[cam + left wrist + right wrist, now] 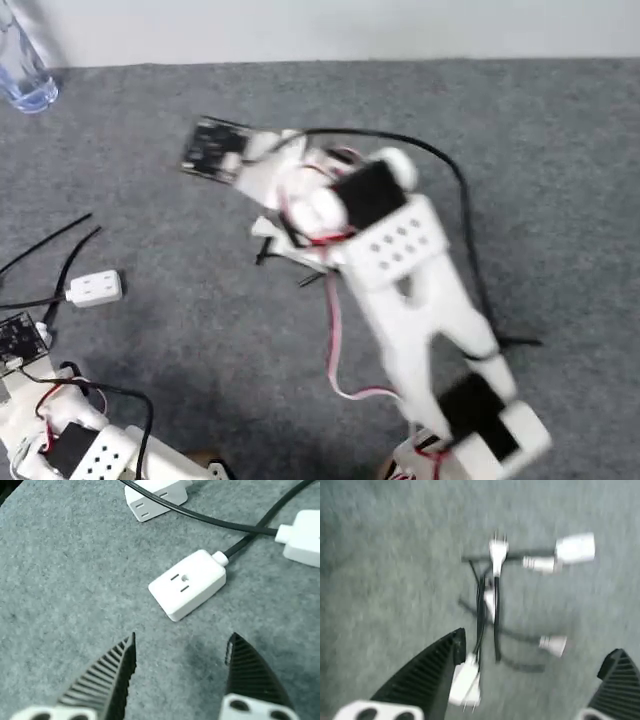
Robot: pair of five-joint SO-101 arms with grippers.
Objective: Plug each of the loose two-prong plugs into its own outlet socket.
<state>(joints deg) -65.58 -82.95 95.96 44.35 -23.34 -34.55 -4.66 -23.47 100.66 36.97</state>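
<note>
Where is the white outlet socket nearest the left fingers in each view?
High view: white outlet socket at the left, on the grey mat.
Left wrist view: the socket, middle, just beyond the open fingers.
Right wrist view: cannot tell it among blurred white pieces.
Shared landmark: its black cord.

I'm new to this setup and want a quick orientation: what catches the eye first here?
The right arm stretches over the middle of the grey table, its open tool above a tangle of plugs and black cords. The left tool, also open, hovers near a white socket on the table's left side.
</note>
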